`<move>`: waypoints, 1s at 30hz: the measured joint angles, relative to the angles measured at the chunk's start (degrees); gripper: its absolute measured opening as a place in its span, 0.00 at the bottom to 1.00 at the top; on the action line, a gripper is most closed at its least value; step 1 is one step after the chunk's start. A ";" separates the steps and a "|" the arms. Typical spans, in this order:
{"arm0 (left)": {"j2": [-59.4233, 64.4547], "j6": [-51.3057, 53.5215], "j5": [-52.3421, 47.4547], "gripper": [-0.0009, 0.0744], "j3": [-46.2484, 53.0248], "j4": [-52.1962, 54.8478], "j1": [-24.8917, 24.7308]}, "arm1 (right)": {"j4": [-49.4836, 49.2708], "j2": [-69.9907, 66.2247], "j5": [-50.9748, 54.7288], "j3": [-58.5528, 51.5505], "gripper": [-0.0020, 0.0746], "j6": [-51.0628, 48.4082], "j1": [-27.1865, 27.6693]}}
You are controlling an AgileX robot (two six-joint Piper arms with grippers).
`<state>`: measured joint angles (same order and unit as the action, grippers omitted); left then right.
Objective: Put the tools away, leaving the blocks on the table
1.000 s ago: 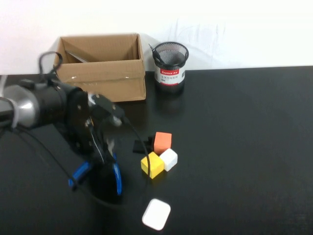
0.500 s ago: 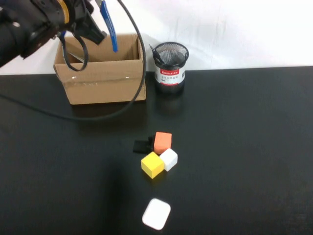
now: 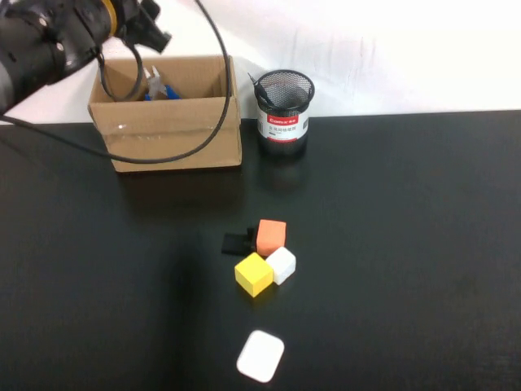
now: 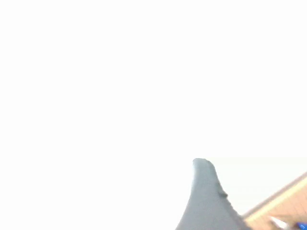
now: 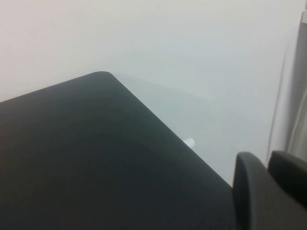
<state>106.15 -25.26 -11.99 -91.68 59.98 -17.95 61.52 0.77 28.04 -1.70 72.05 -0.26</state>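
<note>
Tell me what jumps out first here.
The left pincer hangs above the brown cardboard box at the table's far left, blue-handled cutting pliers lying inside. Mid-table sit orange, yellow and white cubes. The right pincer shows only in its wrist view.

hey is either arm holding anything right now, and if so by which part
Nothing is visibly held. The blue-handled pliers lie in the cardboard box, below the left end effector. The right end effector grips nothing visible.

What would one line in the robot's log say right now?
left gripper: above cardboard box | pliers: in box | right gripper: parked | blocks: on table
</note>
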 joint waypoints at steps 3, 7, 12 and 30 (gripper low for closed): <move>-4.15 -1.50 -5.49 0.30 -0.11 -0.96 -1.64 | -0.04 0.00 0.48 0.00 0.06 0.00 0.00; -12.24 -0.01 -15.32 0.07 0.10 -7.74 -3.03 | -0.04 0.00 0.48 0.00 0.06 0.00 0.00; -27.21 7.90 -17.11 0.02 7.80 -20.83 -3.16 | -0.04 0.00 0.48 0.00 0.06 0.00 0.00; -78.58 5.59 -15.89 0.01 57.37 -37.17 -3.37 | -0.04 0.00 0.57 0.00 0.06 0.00 0.00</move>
<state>27.57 -19.67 -27.88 -34.31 22.82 -21.32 61.48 0.77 28.60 -1.70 72.05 -0.26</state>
